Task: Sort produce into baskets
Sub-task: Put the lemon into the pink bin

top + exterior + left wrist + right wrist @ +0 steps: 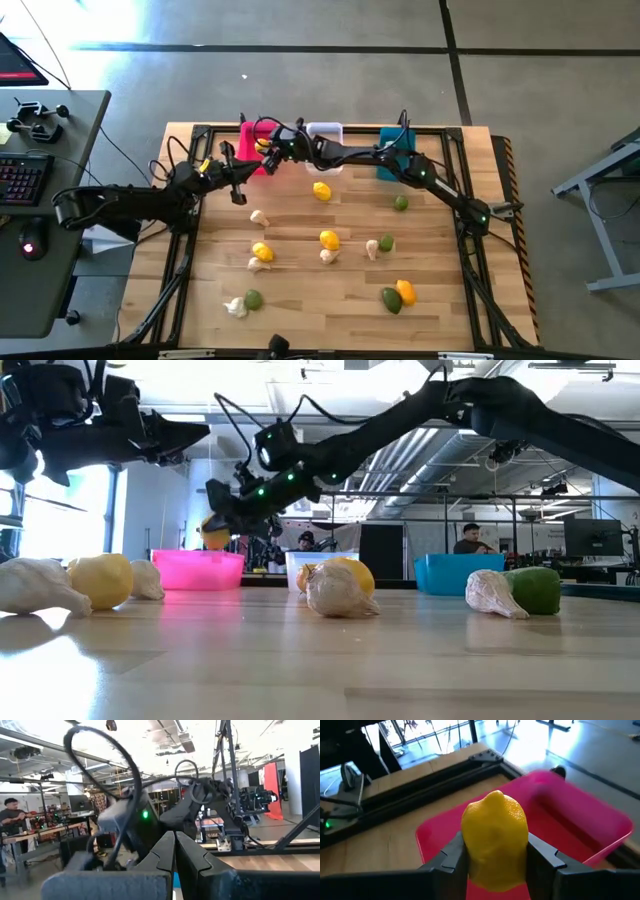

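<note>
**Lemon hangs over the pink basket**

The lemon (495,840) sits clamped between the right pincer (495,862) fingers, one dark finger pressed on each side, and right under it is the pink basket (585,827). That's the reason for the long reach: the right arm stretches across the far edge of the tabletop (300,290) so the piece hangs above the bin instead of beside it. From table height the right pincer (222,525) holds the lemon (213,535) clear above the pink basket (197,570), not touching it. What shows of the basket's floor looks bare from the wrist camera, so by my read this is the moment just ahead of the drop, and the release wants the fruit well inside the rim.

Just beside the pink basket stands the white basket (325,135), and beyond that the teal basket (393,150).

The left pincer (236,190) waits near the pink basket's front, its fingers pressed together and holding nothing, out of the way of the drop.

Plenty left to sort in front of the pink basket: another lemon (321,191), a lime (400,203), a garlic (259,216), and more of each scattered toward the near edge.
</note>
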`<state>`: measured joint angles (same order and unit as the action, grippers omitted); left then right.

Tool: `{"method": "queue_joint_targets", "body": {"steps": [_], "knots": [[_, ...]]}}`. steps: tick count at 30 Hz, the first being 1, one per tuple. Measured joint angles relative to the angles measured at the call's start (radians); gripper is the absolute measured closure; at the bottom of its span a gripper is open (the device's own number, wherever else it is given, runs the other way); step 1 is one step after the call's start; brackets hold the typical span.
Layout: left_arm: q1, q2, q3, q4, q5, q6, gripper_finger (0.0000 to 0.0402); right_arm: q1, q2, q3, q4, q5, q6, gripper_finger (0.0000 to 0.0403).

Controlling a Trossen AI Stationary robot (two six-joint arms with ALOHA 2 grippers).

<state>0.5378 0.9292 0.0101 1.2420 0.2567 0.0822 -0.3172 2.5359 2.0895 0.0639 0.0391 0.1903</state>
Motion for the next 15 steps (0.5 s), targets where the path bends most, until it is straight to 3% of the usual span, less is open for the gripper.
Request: {"method": "queue_joint_targets", "body": {"steps": [6,15], "knots": [[0.028,-0.031,0.0,-0.037,0.003,-0.002,0.0401,-0.003,0.001,0.003,-0.033,-0.023,0.012,0.0268],[0.056,-0.047,0.0,-0.079,0.036,-0.047,0.0401,-0.004,0.001,0.003,-0.057,-0.023,0.014,0.0192]]}}
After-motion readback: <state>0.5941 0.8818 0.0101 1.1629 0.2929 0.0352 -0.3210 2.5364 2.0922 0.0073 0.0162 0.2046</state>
